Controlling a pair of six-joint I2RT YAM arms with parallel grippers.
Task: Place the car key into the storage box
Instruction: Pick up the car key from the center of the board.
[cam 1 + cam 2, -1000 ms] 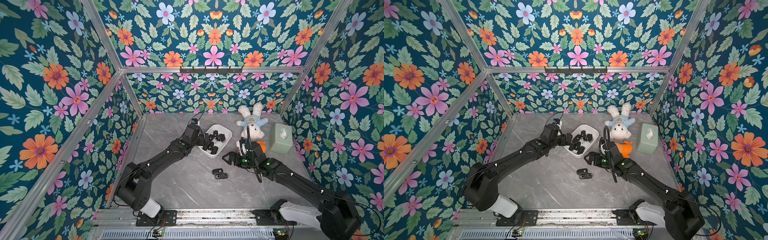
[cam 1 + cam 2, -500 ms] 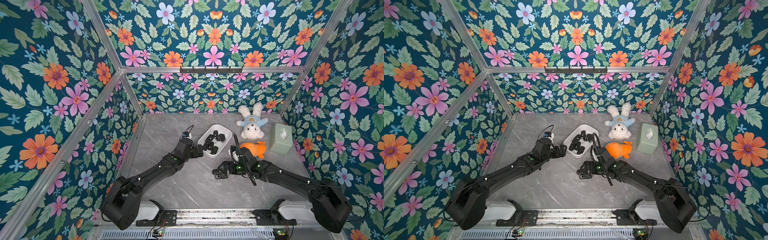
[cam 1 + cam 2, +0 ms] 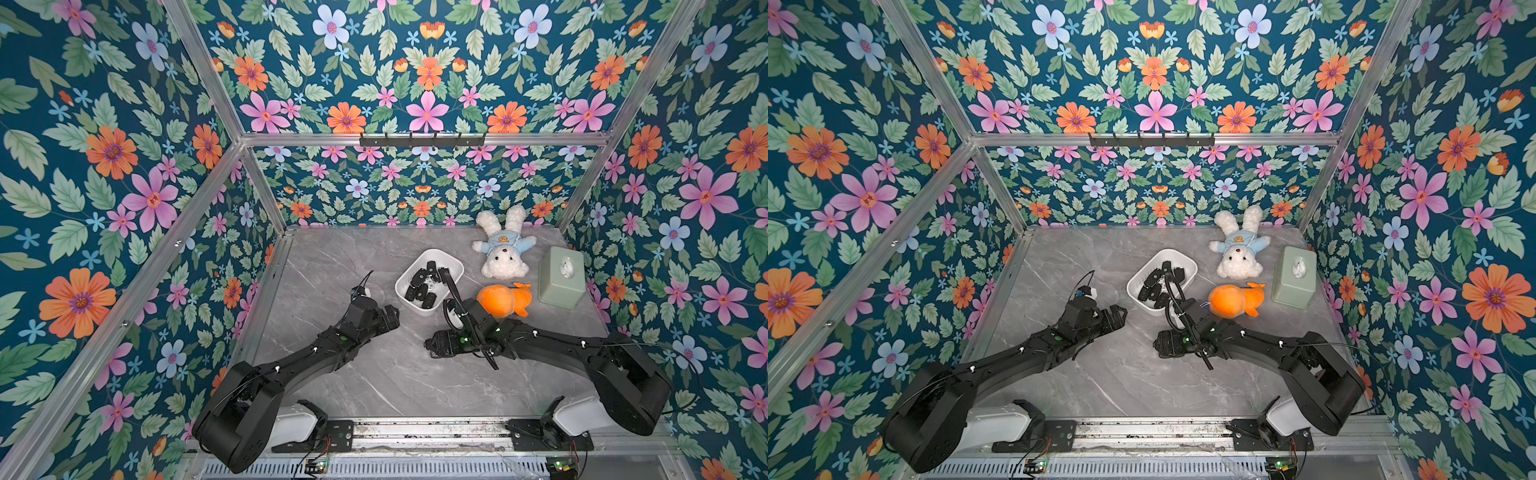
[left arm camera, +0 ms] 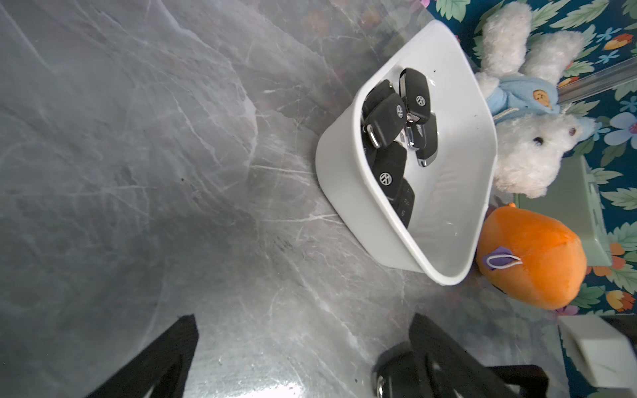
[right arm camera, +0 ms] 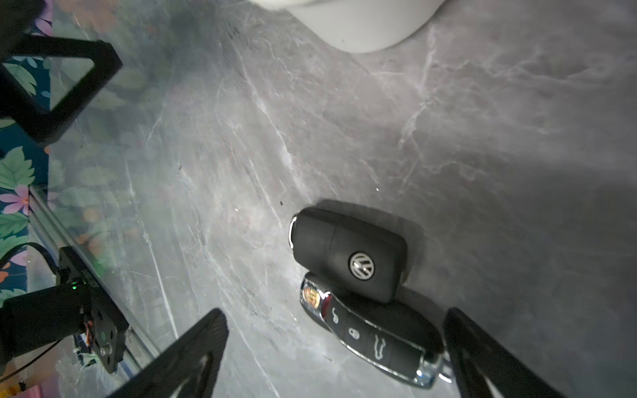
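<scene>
Seen from above, a grey marble table (image 3: 374,386) sits inside flowered walls, with two black robot arms reaching in from the bottom edge. Just below the frame's centre, the right gripper (image 3: 432,345) hangs low over the table, its jaws spread wide and holding nothing. Its wrist camera shows two loose keys between the fingers (image 5: 482,355): a badged car key (image 5: 348,255) and a chrome-trimmed car key (image 5: 372,337), touching along one side. Closing here may well catch both, or squeeze where they meet so that one smooth shell skids away. The storage box (image 3: 453,262), a white tub just below centre, already holds a pile of keys (image 4: 396,138), so a dropped key might bounce off it. An orange plush toy (image 3: 498,300) lies just beside the tub and close to the right arm, which could nudge it. The left gripper (image 3: 390,318), also spread and empty, waits left of the tub.
</scene>
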